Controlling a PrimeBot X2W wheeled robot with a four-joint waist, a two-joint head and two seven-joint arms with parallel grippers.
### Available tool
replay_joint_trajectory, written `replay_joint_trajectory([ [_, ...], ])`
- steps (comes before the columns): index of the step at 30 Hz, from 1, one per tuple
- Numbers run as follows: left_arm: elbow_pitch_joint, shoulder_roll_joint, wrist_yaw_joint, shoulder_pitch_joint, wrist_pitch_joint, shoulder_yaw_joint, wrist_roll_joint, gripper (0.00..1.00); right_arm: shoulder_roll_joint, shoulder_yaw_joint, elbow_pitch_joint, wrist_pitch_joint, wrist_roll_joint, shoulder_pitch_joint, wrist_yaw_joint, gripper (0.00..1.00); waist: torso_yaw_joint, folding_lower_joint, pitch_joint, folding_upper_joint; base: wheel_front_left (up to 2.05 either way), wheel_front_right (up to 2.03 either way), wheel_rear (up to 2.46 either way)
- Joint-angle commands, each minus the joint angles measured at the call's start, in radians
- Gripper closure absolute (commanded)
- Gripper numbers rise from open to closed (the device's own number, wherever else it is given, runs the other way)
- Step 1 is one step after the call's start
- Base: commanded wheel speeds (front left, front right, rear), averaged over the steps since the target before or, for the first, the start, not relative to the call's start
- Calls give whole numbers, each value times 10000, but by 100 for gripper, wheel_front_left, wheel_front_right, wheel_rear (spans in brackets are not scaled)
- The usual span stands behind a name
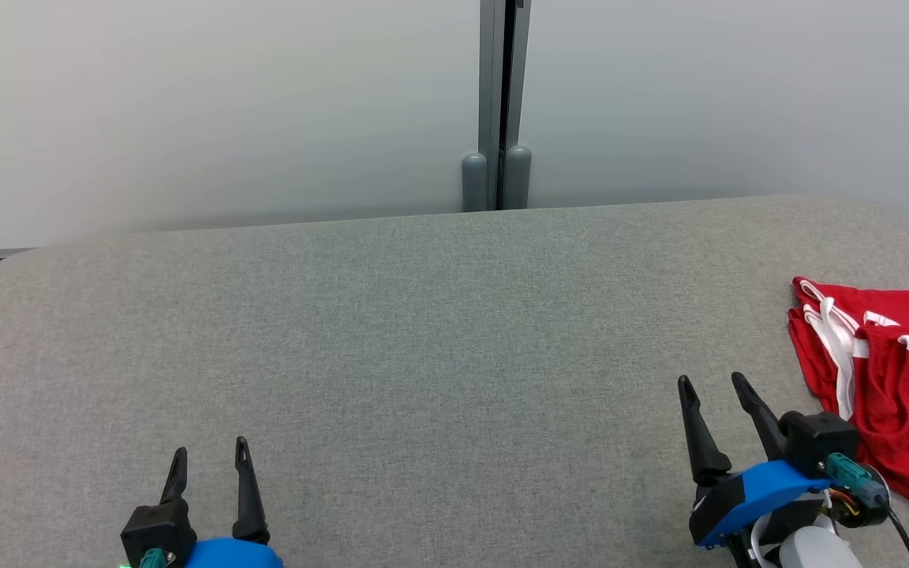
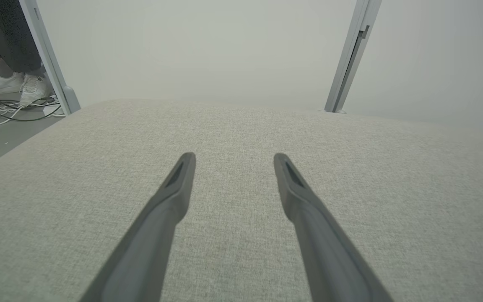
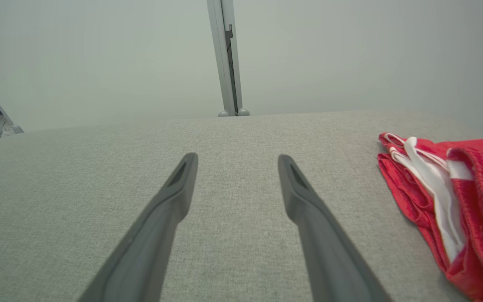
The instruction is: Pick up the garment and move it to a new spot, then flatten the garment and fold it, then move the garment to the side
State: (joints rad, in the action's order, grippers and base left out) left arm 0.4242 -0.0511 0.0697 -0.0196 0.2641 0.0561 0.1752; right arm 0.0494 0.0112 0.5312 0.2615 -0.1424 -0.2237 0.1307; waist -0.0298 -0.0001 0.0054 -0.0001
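Grey fabric table [image 1: 423, 331] lies under the left gripper [image 1: 211, 446] and right gripper [image 1: 712, 379], both spread open and empty, while the red garment [image 1: 896, 379] rests just right of the right jaws (seemingly folded over, so probably finished, possibly unstarted).

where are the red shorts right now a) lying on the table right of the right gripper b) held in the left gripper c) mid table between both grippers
a: the red shorts lie on the grey table just right of the open right gripper, which holds nothing.
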Motion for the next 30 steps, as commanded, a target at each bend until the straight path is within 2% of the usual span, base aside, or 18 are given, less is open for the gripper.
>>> replay_joint_trajectory([
  [1, -91, 9, -51, 147, -5, -28, 70, 0, 39, 41, -2, 52, -39, 145, 1, 0, -8, 1, -43, 1, 0, 0, 0],
  [4, -214, 3, -252, 200, -5, -66, 425, 0, 37, 105, -6, 52, -90, 154, 1, 0, -39, 1, -79, 1, 0, 0, 0],
  [5, -201, 3, -334, 233, -5, -85, 495, 100, 38, 120, -31, 52, -100, 127, 1, 100, -73, 1, -82, 1, 0, 0, 0],
  [10, 224, 19, -314, 329, -69, -81, 541, 100, -63, 125, 368, -56, -105, 256, 0, 100, -31, 1, -98, 0, 0, 0, 0],
  [30, -296, 14, -753, -31, -1032, -513, 4091, 100, -40, -245, -474, -1019, -3855, 473, 0, 100, 22, 1, -86, 0, 0, 0, 0],
])
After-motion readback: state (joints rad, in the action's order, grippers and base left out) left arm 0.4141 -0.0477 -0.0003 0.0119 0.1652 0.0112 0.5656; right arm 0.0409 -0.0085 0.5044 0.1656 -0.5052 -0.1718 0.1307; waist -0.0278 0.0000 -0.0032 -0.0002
